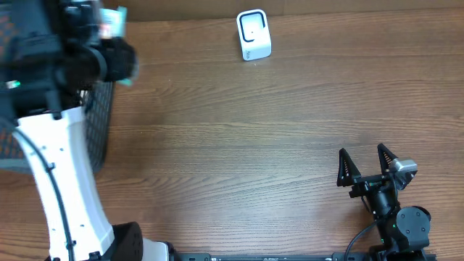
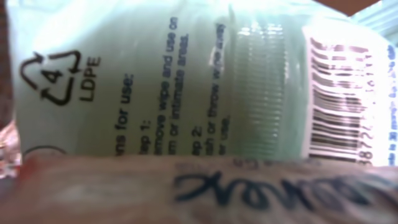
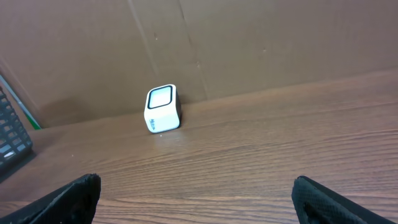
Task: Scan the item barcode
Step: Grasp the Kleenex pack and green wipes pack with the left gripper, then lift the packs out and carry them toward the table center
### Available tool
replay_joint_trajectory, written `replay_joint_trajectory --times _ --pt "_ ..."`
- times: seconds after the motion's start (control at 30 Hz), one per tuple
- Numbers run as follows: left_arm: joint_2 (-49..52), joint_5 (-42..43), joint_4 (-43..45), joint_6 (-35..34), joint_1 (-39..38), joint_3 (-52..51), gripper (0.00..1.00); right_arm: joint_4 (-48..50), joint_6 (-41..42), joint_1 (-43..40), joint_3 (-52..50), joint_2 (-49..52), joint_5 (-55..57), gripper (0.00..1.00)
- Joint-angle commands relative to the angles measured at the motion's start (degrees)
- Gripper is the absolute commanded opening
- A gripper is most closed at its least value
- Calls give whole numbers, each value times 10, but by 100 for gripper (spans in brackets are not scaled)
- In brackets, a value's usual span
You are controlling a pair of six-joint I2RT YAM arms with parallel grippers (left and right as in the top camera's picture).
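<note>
A: Pale green plastic wipe packet point(image 2: 155, 74)?
B: At black mesh basket point(image 1: 101, 123), held in left pincer point(image 1: 109, 43). Right pincer point(image 1: 360, 168) gapes, empty.
A: White cube scanner point(image 1: 254, 35)?
B: Well apart. Barcode point(image 2: 339, 99) not yet presented.

Pale mint green on the packet point(image 2: 155, 81), lettered in dark navy; white on its barcode label point(image 2: 345, 93), striped with black bars. White on the scanner point(image 1: 254, 35), black-rimmed at the window. Brown wood grain across the table point(image 1: 254, 130). Black mesh on the basket point(image 1: 101, 123). Plain black on the right gripper point(image 1: 361, 152).
</note>
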Motion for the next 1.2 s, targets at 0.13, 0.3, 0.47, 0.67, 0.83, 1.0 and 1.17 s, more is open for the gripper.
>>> replay_joint_trajectory --times 0.13,0.3,0.47,0.67,0.83,1.0,1.17 --pt "5 -30 45 -69 -155 -128 35 2 2 -3 -6 -1 4 100" --pt "9 -31 138 -112 -249 -258 33 2 2 -3 -6 -1 4 100" --pt "9 -43 263 -158 -337 -392 32 2 2 -3 -6 -1 4 100" --pt "33 -78 377 -189 -430 -502 34 2 2 -3 -6 -1 4 100" --pt "87 -105 392 -188 -478 -514 38 2 2 -3 -6 -1 4 100" --pt "125 -96 403 -188 -486 -514 43 2 2 -3 -6 -1 4 100" --pt "133 -85 407 -188 -485 -514 62 2 2 -3 -6 -1 4 100"
